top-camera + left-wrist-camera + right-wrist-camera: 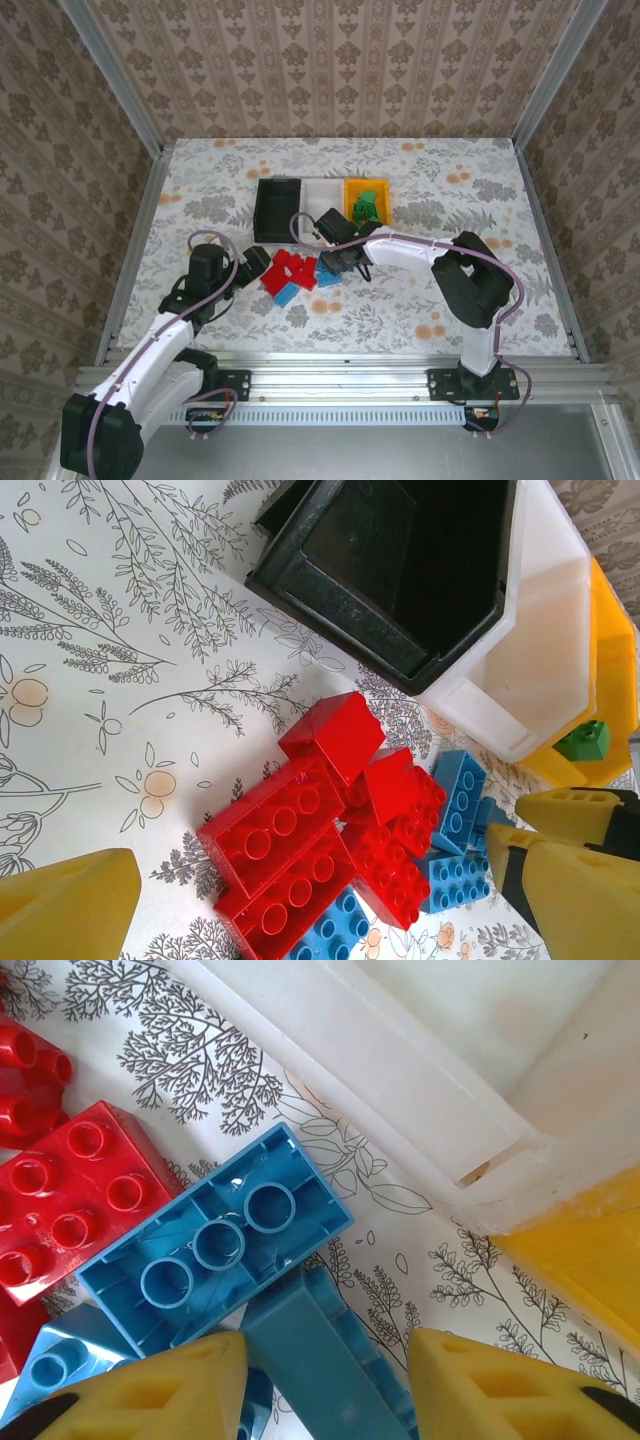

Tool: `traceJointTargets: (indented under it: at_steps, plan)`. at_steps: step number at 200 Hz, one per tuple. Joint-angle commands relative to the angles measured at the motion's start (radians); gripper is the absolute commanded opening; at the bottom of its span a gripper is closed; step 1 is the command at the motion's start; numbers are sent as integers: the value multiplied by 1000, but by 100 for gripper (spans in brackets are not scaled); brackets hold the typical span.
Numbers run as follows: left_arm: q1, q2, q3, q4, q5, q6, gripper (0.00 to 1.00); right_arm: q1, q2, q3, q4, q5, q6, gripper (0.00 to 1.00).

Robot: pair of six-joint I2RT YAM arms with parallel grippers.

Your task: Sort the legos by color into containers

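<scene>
As laid out on the floral-print tabletop (450, 300), the stock reads as follows.

Containers: black rectangular open-top plastic bin (278, 208), white translucent plastic bin (325, 192) and orange-yellow plastic bin (352, 188). They stand in a touching row at the far middle of the table, black leftmost.

Green studded plastic bricks (366, 207): inside the orange-yellow bin.

Red studded plastic bricks (290, 270): heaped on the table just in front of the black bin, some studs-up, some tilted.

Blue studded plastic bricks (328, 272): against the right side of the red heap, in front of the white bin. One more lies at the heap's near edge.

Left gripper (255, 262): just left of the red heap. Its yellow fingers (70, 905) are spread wide, with the heap between them in the wrist view.

Right gripper (328, 1345): low over the blue bricks, its fingers either side of a blue brick standing on edge (310, 1325). One finger meets the brick and a sliver of table shows at the other, so the claw is parted and not pinching. An upturned blue brick (215, 1245), hollow side up, lies touching alongside.
</scene>
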Motion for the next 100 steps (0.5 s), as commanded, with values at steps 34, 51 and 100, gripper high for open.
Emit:
traceJointTargets:
  at_steps: [34, 51, 100]
  plan:
    - [8, -9, 22, 1, 3, 2, 100, 1, -27, -98, -5, -51, 35, 50]
    - [8, -10, 16, 4, 3, 0, 100, -5, -51, -122, 3, -75, 51, 52]
    - [8, -14, 13, 11, 12, -5, 100, -7, -59, -129, -2, -43, 78, 42]
